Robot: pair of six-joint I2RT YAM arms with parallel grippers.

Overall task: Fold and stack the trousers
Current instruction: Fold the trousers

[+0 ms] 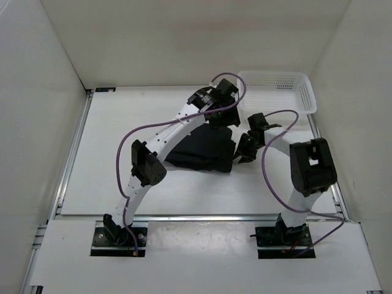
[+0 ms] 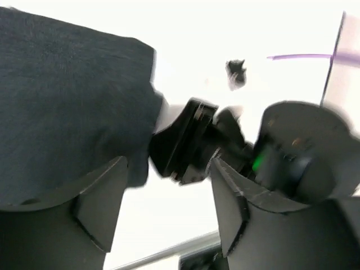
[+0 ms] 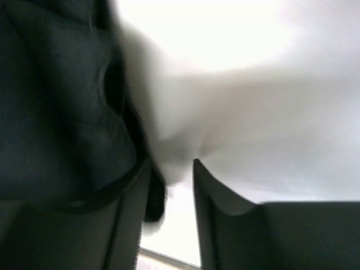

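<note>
The black trousers (image 1: 205, 150) lie folded in a compact heap in the middle of the table. My left gripper (image 1: 222, 119) hovers at the heap's far right corner. In the left wrist view it (image 2: 169, 185) is open, with white table and part of my right gripper visible between its fingers and the trousers (image 2: 67, 95) at upper left. My right gripper (image 1: 244, 153) sits at the heap's right edge. In the right wrist view its jaws (image 3: 170, 169) stand a little apart over bare table. The trousers (image 3: 50, 112) bulge outside the left finger, and a small dark fold touches its inner side.
A white mesh basket (image 1: 309, 98) stands at the back right corner of the table. White walls enclose the table on three sides. Purple cables loop over both arms. The right gripper (image 2: 191, 140) shows just beyond the left one's fingers.
</note>
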